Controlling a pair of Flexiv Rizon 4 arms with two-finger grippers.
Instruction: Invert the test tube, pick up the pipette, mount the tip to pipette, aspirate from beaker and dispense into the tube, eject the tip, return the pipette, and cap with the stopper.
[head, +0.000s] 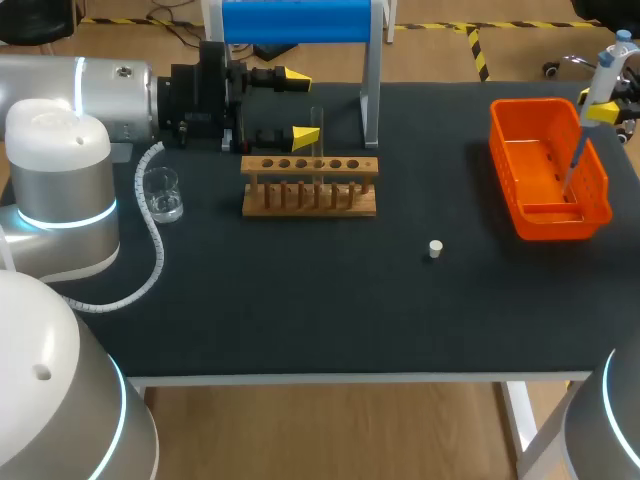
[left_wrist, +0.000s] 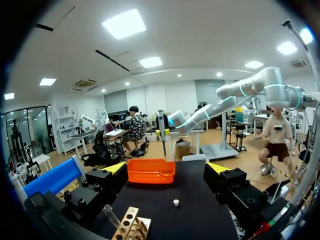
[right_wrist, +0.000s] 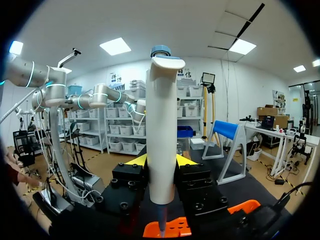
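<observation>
In the head view the right gripper (head: 606, 108) is cut off by the upper right edge of the frame. Both yellow tips are seen there, so its grasp can be judged from this view. In the right wrist view it is shown clenched on the white pipette (right_wrist: 161, 140), which is held upright between both fingers, with its thin lower end over the orange basket (right_wrist: 172, 227).

The test tube (head: 317, 128) is hard to make out. It is seen as faint clear glass rising at the wooden rack (head: 310, 187), in the upper middle of the frame, just beside the lower yellow tip of the left gripper (head: 303, 105). Whether the tube is touched cannot be told. The left gripper is released, with its fingers wide apart. In the left wrist view the tube is seen leaning beside one finger.

The basket is placed close to the right edge of the counter (head: 300, 320). The stopper (head: 435, 248) lies right of centre, well apart from rack and basket. The beaker (head: 162, 195), at the left, is shown only by the head view.
</observation>
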